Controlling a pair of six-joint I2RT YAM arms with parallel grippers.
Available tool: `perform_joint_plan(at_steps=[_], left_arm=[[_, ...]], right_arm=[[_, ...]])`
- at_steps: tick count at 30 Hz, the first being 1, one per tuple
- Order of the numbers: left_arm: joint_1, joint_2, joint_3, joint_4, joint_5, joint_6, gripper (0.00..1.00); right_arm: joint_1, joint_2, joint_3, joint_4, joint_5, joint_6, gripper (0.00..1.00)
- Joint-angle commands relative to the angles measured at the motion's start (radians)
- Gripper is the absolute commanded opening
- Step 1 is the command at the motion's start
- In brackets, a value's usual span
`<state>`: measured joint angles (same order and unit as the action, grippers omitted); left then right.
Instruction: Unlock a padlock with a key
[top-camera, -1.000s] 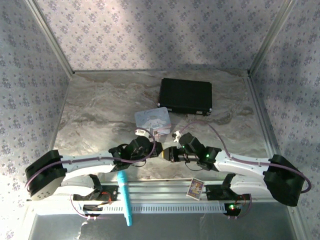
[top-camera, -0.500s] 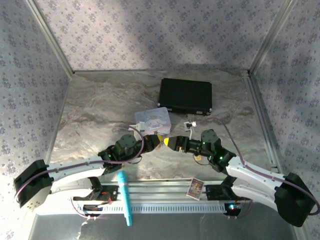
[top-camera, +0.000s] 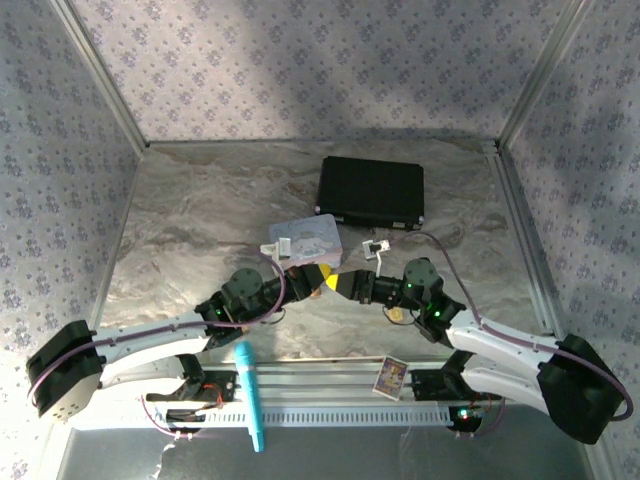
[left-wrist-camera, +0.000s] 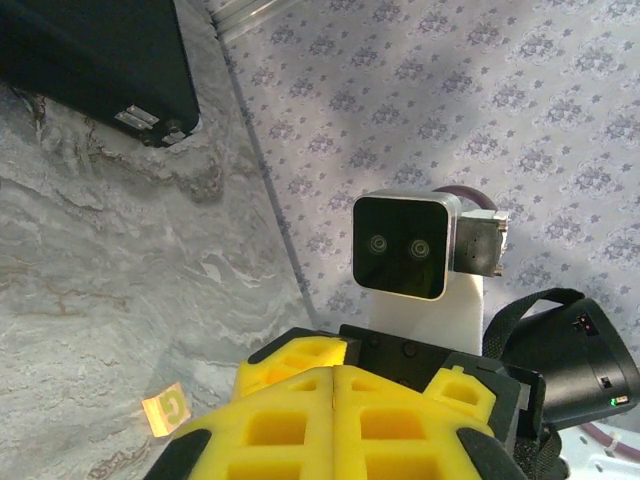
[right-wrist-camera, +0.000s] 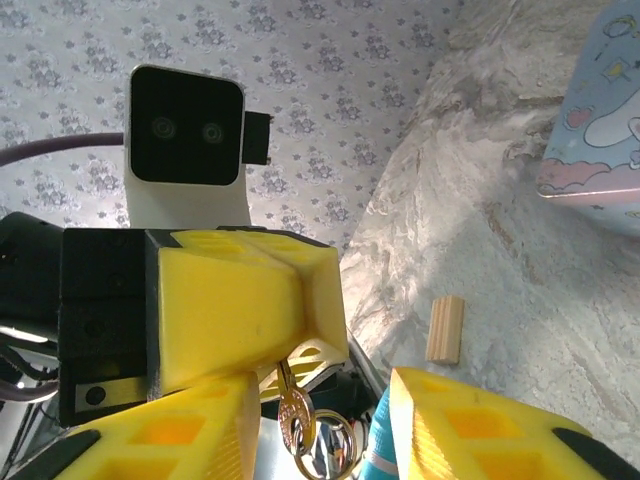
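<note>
Left claw (left-wrist-camera: 332, 388) pressed together, pinching the key (right-wrist-camera: 296, 415). It dangles below the pads, between the right claw's (right-wrist-camera: 322, 400) spread fingers, untouched. Probably light, hard, slick brass, and free to swing. Grip the head flats, not the thin ring. Pastel tin (right-wrist-camera: 600, 130) close beside, tan block (right-wrist-camera: 445, 328) near; bare tabletop (right-wrist-camera: 520, 300) beyond.

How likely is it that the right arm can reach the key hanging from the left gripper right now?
Probably yes. The key hangs below the shut left gripper, and the right gripper stands open with a finger on either side of it. Nothing else blocks the gap.
</note>
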<state>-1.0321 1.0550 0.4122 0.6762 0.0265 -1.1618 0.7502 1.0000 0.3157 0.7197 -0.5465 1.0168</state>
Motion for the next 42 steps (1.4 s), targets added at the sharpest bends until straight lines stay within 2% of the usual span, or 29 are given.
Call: perform_joint_plan(at_steps=[1, 4, 12, 14, 17, 19, 20, 21, 23, 25, 26, 28, 29, 31, 32, 34, 37, 42], left_arm=[[0.006, -0.010, -0.010, 0.035, 0.011, -0.004, 0.00], [0.006, -0.016, -0.013, 0.023, 0.005, -0.001, 0.00], [0.007, -0.008, -0.016, 0.030, 0.003, 0.001, 0.00], [0.007, -0.009, -0.015, 0.024, 0.002, 0.002, 0.00], [0.007, -0.010, -0.014, 0.002, -0.006, 0.008, 0.00], [0.007, -0.008, -0.016, -0.028, -0.023, 0.016, 0.00], [0.007, -0.007, -0.016, -0.046, -0.036, 0.014, 0.03], [0.007, -0.005, -0.018, -0.057, -0.045, 0.019, 0.12], [0.007, -0.001, -0.021, -0.080, -0.068, 0.019, 0.39], [0.007, -0.012, -0.037, -0.097, -0.114, 0.008, 0.76], [0.007, -0.026, -0.048, -0.110, -0.146, -0.005, 0.87], [0.007, -0.061, -0.061, -0.167, -0.209, -0.017, 0.96], [0.007, -0.080, -0.050, -0.237, -0.239, -0.021, 0.97], [0.007, -0.102, 0.028, -0.527, -0.323, -0.031, 0.97], [0.007, -0.092, 0.079, -0.680, -0.360, -0.038, 0.96], [0.007, -0.051, 0.137, -0.833, -0.405, -0.023, 0.89], [0.010, 0.052, 0.181, -0.863, -0.415, 0.050, 0.80], [0.026, 0.253, 0.241, -0.763, -0.329, 0.133, 0.77]], right_arm=[[-0.002, 0.003, -0.009, 0.054, -0.015, 0.003, 0.35], [-0.002, 0.001, -0.017, 0.057, -0.021, 0.004, 0.27], [-0.001, 0.000, -0.026, 0.062, -0.022, 0.010, 0.19], [-0.001, -0.004, -0.030, 0.064, -0.023, 0.012, 0.10], [-0.001, -0.010, -0.037, 0.063, -0.016, 0.014, 0.09], [-0.002, -0.014, -0.040, 0.054, -0.012, 0.011, 0.01], [-0.001, -0.017, -0.038, 0.050, -0.012, 0.008, 0.00], [-0.001, -0.016, -0.038, 0.049, -0.010, 0.009, 0.00], [-0.002, -0.018, -0.038, 0.040, -0.009, 0.007, 0.00], [-0.001, -0.030, -0.037, 0.006, -0.002, -0.006, 0.00], [-0.003, -0.040, -0.037, -0.030, 0.013, -0.020, 0.00], [-0.003, -0.072, -0.016, -0.198, 0.071, -0.075, 0.00], [0.001, -0.088, 0.004, -0.301, 0.113, -0.111, 0.00], [0.007, -0.108, 0.040, -0.497, 0.221, -0.175, 0.00], [0.004, -0.108, 0.047, -0.553, 0.255, -0.187, 0.00], [-0.007, -0.097, 0.041, -0.602, 0.296, -0.187, 0.00], [-0.021, -0.060, 0.021, -0.592, 0.293, -0.180, 0.00], [-0.018, -0.013, 0.030, -0.608, 0.313, -0.185, 0.00]])
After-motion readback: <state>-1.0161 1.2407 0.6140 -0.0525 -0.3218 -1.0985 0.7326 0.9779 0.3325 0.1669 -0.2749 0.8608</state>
